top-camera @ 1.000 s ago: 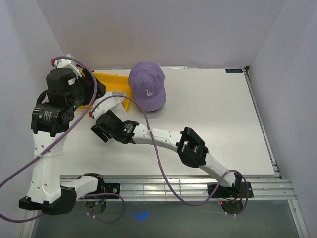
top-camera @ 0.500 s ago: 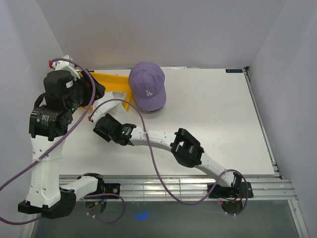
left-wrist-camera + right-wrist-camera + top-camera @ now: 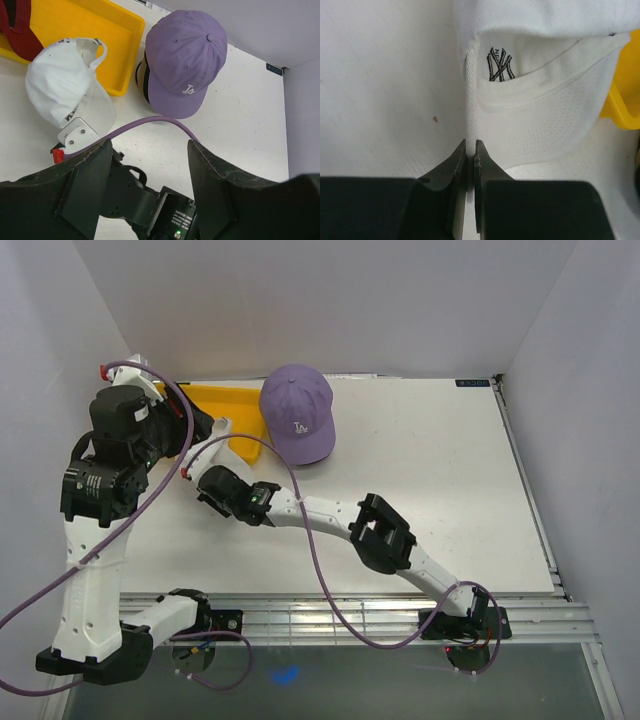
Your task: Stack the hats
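The white cap [image 3: 60, 85] was slumped against the near wall of the yellow tray [image 3: 65, 20], with its brim out on the bench [image 3: 450, 490]. The right tool [image 3: 470, 145] was pinched shut on the thin edge of that brim and nothing else. The left tool [image 3: 150, 145] hung above with its fingers wide apart, holding nothing.

My guess is the cap's light and floppy, so the crown would sag and swing once lifted. The brim's the one stiff bit, so it's a sane place to grab. Such a skinny bite could slip or let it twist, though.

The lavender cap [image 3: 182, 55] sat just off the tray's right end with a dark edge peeking from under it, so that's probably the pile to aim for. A red cap [image 3: 17, 35] lay at the tray's left end.

In the way were the tray's near wall, right by the crown, and the purple cable [image 3: 160, 120] looping in front of the tray.
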`<state>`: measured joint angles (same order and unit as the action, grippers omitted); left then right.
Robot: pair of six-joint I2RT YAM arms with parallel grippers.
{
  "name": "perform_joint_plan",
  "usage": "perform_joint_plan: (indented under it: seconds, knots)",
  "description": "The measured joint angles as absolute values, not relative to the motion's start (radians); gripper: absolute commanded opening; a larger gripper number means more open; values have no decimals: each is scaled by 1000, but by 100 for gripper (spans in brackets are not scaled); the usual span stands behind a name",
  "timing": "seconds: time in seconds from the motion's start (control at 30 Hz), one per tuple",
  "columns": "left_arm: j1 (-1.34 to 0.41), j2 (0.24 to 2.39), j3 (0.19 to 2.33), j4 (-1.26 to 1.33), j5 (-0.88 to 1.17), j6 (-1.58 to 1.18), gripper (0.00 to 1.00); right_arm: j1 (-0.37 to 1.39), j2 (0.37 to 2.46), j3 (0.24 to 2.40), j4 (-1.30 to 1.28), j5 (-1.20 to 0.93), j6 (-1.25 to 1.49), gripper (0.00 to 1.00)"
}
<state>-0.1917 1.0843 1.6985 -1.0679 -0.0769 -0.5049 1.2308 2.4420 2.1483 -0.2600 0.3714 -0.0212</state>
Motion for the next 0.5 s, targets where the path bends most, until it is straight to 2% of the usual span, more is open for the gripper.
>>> perform_joint_plan:
  seconds: [0.33,0.5]
  knots:
    - [-192,1077,1717,-1062,-75,-506,72,1137,2190,2143,-283,27,139,8]
    - [-192,1078,1792,-1061,-67,-523,71,999,2025,2069,-149,-211,353,8]
